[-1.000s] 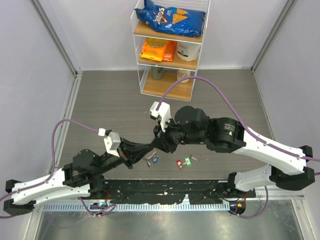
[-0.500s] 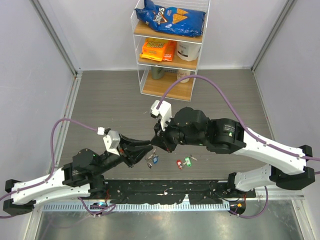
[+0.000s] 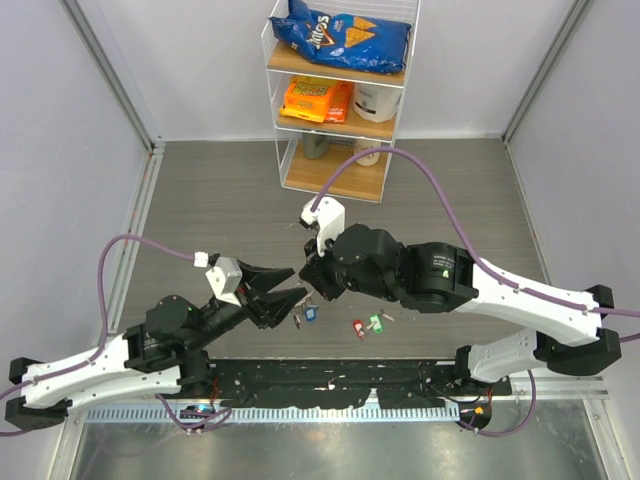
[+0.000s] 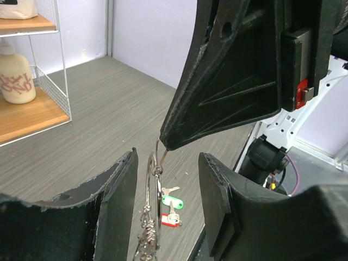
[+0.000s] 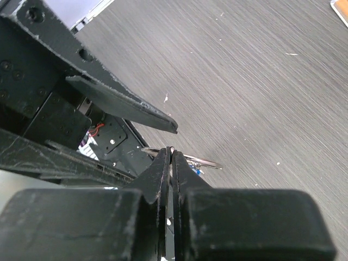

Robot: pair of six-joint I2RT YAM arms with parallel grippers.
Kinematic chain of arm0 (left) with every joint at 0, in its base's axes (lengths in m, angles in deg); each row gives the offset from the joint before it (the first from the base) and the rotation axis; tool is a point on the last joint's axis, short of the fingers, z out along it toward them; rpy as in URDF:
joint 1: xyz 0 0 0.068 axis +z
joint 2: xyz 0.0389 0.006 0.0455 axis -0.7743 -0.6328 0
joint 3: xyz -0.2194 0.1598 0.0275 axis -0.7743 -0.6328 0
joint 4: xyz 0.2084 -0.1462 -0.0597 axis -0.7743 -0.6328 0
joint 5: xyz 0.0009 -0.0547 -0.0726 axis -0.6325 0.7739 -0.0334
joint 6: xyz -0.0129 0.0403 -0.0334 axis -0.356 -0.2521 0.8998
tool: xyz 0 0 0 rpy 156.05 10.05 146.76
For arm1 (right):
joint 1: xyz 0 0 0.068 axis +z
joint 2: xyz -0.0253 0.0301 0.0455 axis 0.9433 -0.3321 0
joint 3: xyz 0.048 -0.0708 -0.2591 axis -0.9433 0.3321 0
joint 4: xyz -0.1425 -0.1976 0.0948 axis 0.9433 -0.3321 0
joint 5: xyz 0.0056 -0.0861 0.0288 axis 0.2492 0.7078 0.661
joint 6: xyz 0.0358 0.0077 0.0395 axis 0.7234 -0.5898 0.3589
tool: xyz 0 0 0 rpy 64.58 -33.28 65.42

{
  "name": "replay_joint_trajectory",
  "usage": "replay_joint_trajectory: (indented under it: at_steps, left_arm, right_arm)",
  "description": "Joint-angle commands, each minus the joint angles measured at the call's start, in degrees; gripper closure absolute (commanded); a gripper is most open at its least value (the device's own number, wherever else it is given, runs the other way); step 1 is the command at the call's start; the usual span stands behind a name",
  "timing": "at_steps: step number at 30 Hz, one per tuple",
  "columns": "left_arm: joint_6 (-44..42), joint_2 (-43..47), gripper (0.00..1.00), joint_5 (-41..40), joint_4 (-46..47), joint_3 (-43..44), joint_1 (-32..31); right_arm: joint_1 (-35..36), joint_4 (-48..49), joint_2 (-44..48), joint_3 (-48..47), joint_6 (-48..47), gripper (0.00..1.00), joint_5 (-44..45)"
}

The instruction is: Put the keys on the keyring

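Can see the keyring (image 4: 158, 182) up in the air over the grey table (image 3: 200, 210), thin and turned on its edge. Pinched at the top by the right gripper (image 5: 170, 152), with both fingers pressed tight together on the wire. Has something small and chain-like dangling from its lower part. Hard to tell if the blue key (image 3: 310, 316) hangs there too or just lies on the table under it.

Flanked by the left gripper (image 3: 285, 286), with fingers spread apart, one on each side of the ring, close but not touching it. Nothing held there.

Further down on the table, just beside each other: the green key (image 4: 173, 203) and the red key (image 4: 168, 218). Not on the ring yet, so probably a good way to go.

Could go wrong easily from here. Only a tiny pinch at the very tips on a thin, slippery wire, so a bump from the left fingers might twist the ring or knock it loose. Might also swing and be missed if closed on too fast. Then a drop onto the table, near the loose keys.
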Motion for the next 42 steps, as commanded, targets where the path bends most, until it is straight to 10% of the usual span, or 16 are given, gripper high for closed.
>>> replay_joint_trajectory:
  at_steps: [1, 42]
  left_arm:
    - [-2.86, -1.18, 0.47, -1.58, 1.28, 2.07, 0.22]
    - [-16.67, -3.03, 0.72, -0.27, 20.88, -6.27, 0.22]
  right_arm:
    - [0.57, 4.02, -0.04, -3.26, 3.80, 0.94, 6.66]
    - [0.57, 3.93, -1.18, -5.19, 6.18, 0.94, 4.21]
